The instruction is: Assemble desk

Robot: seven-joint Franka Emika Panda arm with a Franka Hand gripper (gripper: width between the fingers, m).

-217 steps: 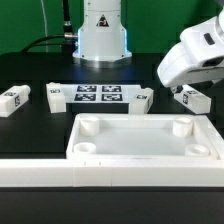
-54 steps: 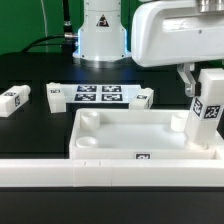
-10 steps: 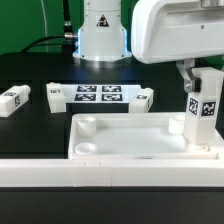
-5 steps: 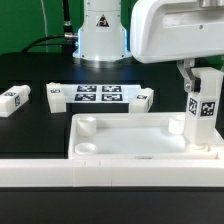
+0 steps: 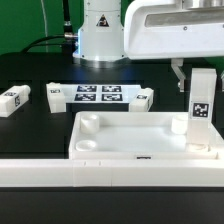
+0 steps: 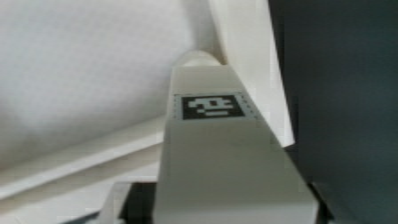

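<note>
white leg [image 5: 203, 110] stands upright in the socket at the tabletop's [image 5: 110, 152] front corner on the exterior view's right, with a black-and-white tag on the face toward the camera. the gripper [image 5: 197, 70] sits over the leg's top and is clamped on it. one grey finger [image 5: 179, 72] shows just beside the top, on the exterior view's left of it. in the wrist view the leg [image 6: 222, 160] runs from the gripper [image 6: 214, 205] down to the tabletop [image 6: 89, 70], carries a small tag, and fills the gap between the jaws.

the tabletop's other three corner sockets show as open round rings. behind the tabletop, on the black table [image 5: 30, 125], a second leg [image 5: 143, 97] lies just beside the marker board's [image 5: 98, 95] end on the exterior view's right. a third leg [image 5: 55, 95] lies at the board's other end. a fourth leg [image 5: 12, 98] lies well apart, near the table's edge on the exterior view's left. a long white bar [image 5: 110, 172] spans the front, just before the tabletop. the robot base [image 5: 100, 35] stands behind the board.
</note>
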